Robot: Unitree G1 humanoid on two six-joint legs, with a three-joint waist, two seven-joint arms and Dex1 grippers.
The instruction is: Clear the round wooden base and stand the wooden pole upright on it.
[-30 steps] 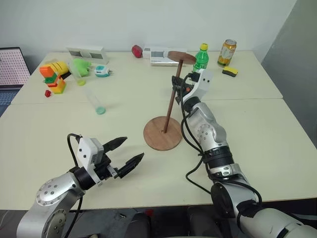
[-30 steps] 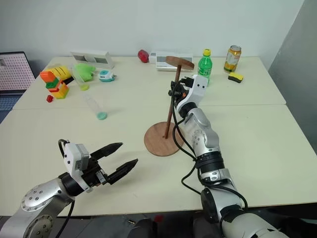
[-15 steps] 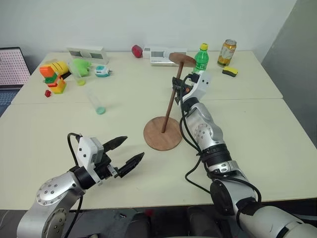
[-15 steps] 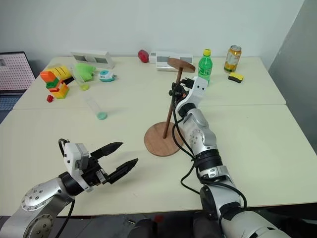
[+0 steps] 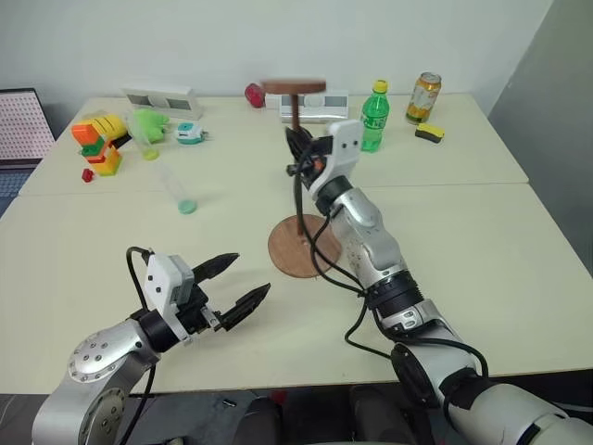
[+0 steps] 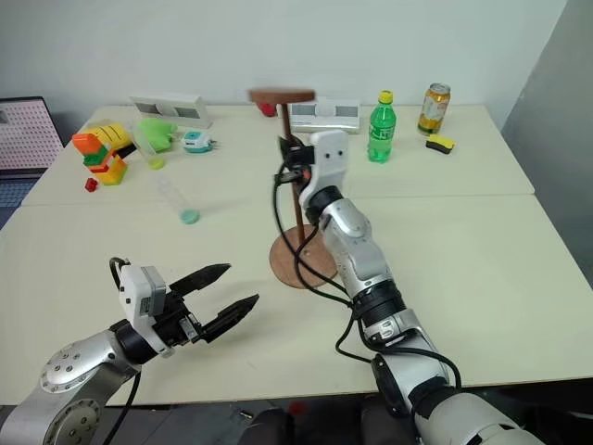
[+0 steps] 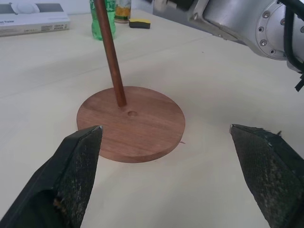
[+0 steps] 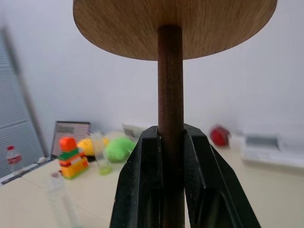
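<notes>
The round wooden base (image 5: pixel 292 255) lies flat mid-table with nothing on it but the pole's foot. The wooden pole (image 5: pixel 295 113) stands nearly upright, its reddish disc cap (image 5: pixel 294 87) on top. In the left wrist view its lower end (image 7: pixel 119 97) rests on the base (image 7: pixel 142 135) just beside the small centre hole (image 7: pixel 131 114). My right gripper (image 5: pixel 298 156) is shut on the rod a little below the cap; both black fingers (image 8: pixel 142 190) clamp it. My left gripper (image 5: pixel 233 284) hovers open near the table's front, pointing at the base, holding nothing.
A green bottle (image 5: pixel 374 116), a can (image 5: pixel 424 98) and a yellow-black block (image 5: pixel 430 133) stand at the back right. A white box (image 5: pixel 310 104) and a red item (image 5: pixel 256 94) are behind the pole. A clear tube (image 5: pixel 178 190) and toys (image 5: pixel 100 139) lie left.
My right gripper has swung left and up with the pole. The pole went from leaning right to nearly upright, its cap moving left. The left arm stayed put.
</notes>
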